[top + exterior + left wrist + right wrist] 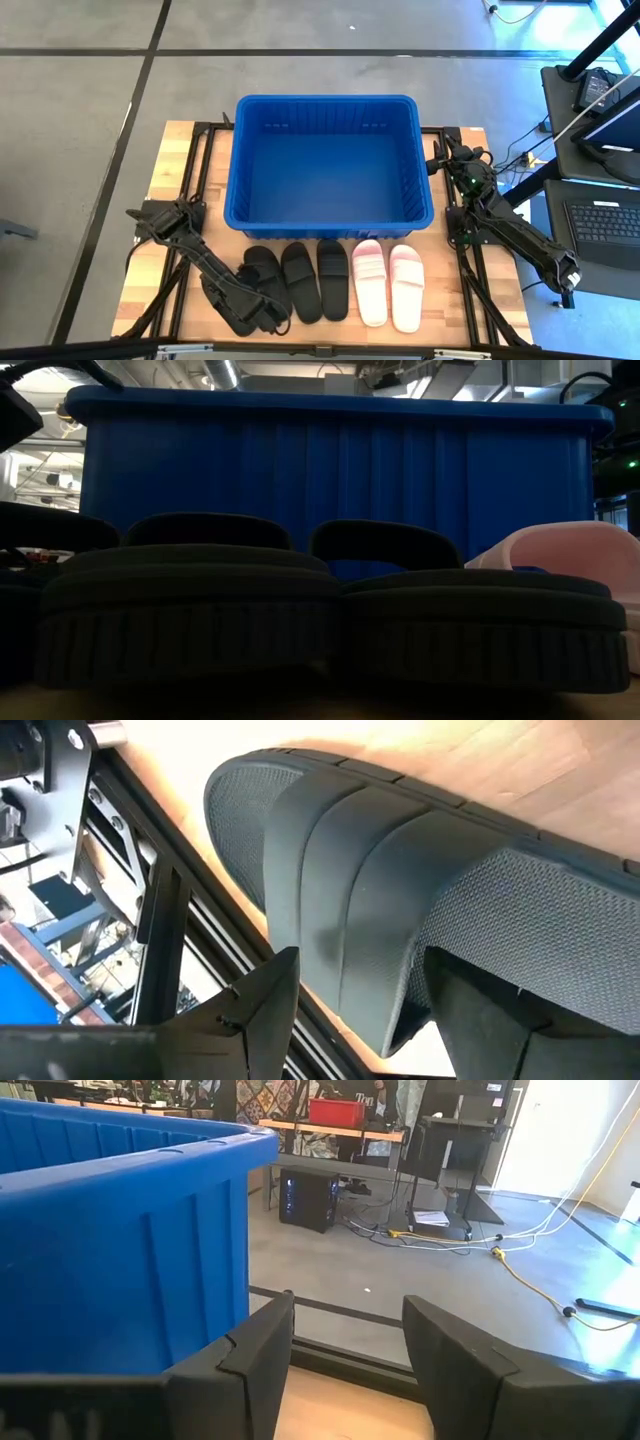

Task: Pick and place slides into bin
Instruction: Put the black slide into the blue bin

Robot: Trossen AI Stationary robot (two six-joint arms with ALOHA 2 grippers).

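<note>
The bin [330, 160] at frame centre holds nothing, and my left gripper [262, 318] gapes wide astride a black slide [400, 910], lower left.

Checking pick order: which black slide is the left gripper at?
The leftmost matte black slide sandal in the row before the bright-blue plastic bin. The open left gripper straddles its strap; the other black ones lie farther right, untouched.

L gripper [350, 1020], R gripper [345, 1370]: jaws apart
</note>
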